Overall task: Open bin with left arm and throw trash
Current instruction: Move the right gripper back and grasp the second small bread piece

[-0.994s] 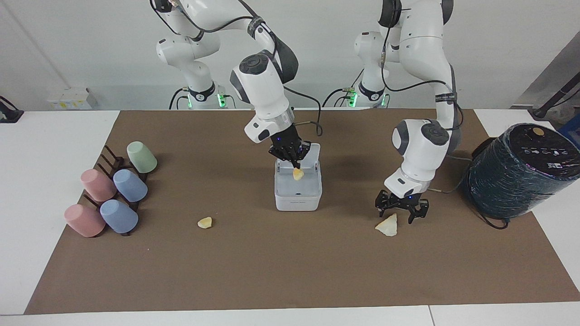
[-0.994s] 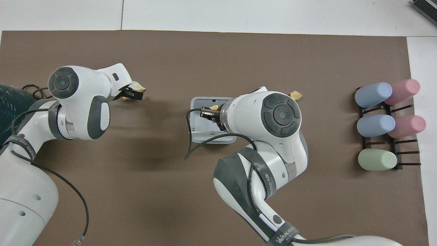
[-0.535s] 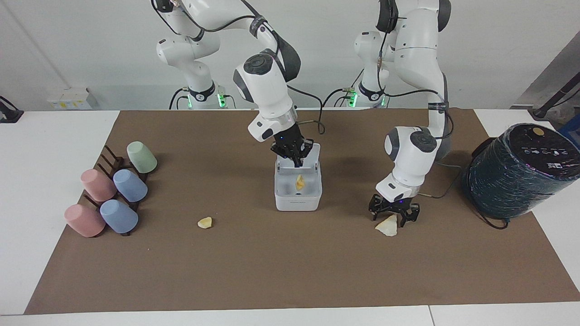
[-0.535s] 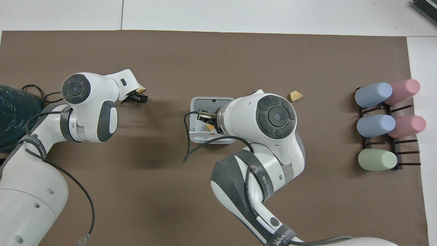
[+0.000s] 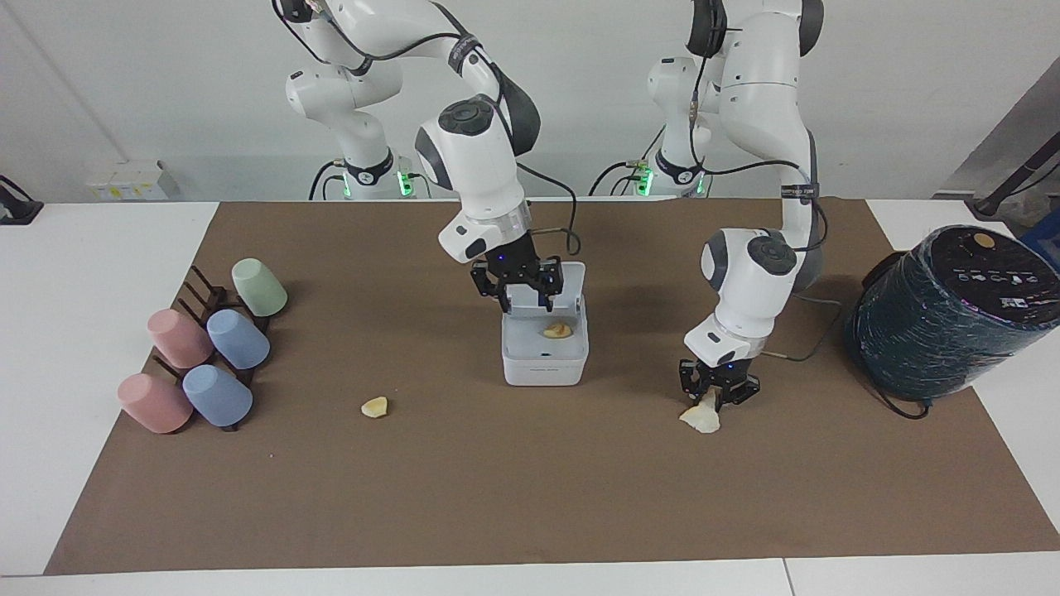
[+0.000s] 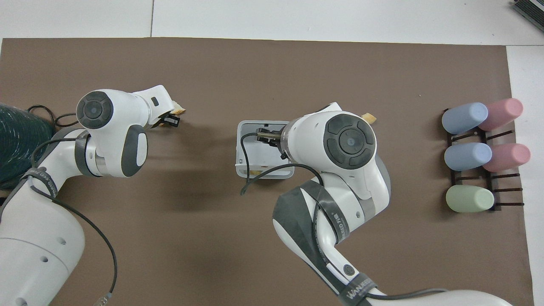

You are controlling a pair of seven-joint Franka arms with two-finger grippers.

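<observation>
The white bin stands open in the middle of the mat, its lid tipped up on the robots' side. It also shows in the overhead view. One small scrap lies inside it. My right gripper is open and empty just above the bin; it also shows in the overhead view. My left gripper is down at the mat, closing on the top of the larger triangular scrap, toward the left arm's end. Another small scrap lies on the mat toward the right arm's end.
Several pastel cups lie on a dark rack at the right arm's end of the mat. A big dark teal wrapped cylinder with a cable stands at the left arm's end, beside the left arm.
The right gripper opened and the scrap it held fell into the bin. The left gripper came down and is closing on the triangular scrap.
</observation>
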